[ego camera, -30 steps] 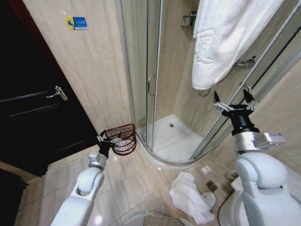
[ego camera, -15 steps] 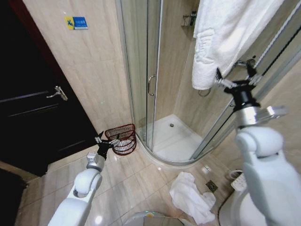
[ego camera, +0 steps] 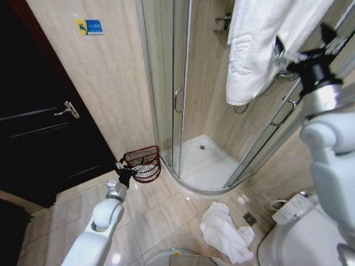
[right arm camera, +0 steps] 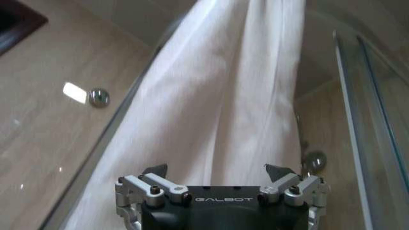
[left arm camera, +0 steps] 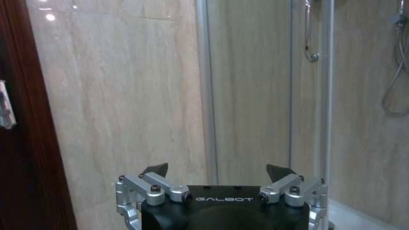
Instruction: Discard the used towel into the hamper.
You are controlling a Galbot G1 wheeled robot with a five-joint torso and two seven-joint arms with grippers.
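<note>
A large white towel (ego camera: 258,44) hangs over the shower enclosure's top rail at the upper right. My right gripper (ego camera: 302,40) is raised right beside its lower part, open, with nothing between its fingers. The right wrist view has this gripper (right arm camera: 217,170) open, with the hanging towel (right arm camera: 223,96) just ahead of it. A second white towel (ego camera: 224,233) lies crumpled on the floor tiles. The hamper (ego camera: 147,151), a small red-brown wire basket, stands on the floor by the shower door. My left gripper (ego camera: 131,165) hovers open just in front of it and appears again, open (left arm camera: 217,170), in the left wrist view.
A curved glass shower enclosure (ego camera: 183,83) with a door handle (ego camera: 176,100) fills the middle. A dark door (ego camera: 33,127) is at the left. A toilet (ego camera: 299,233) sits at the lower right, next to a floor drain (ego camera: 249,219).
My right arm has risen from mid-height up to the hanging towel, staying open. The left gripper has barely shifted near the hamper.
</note>
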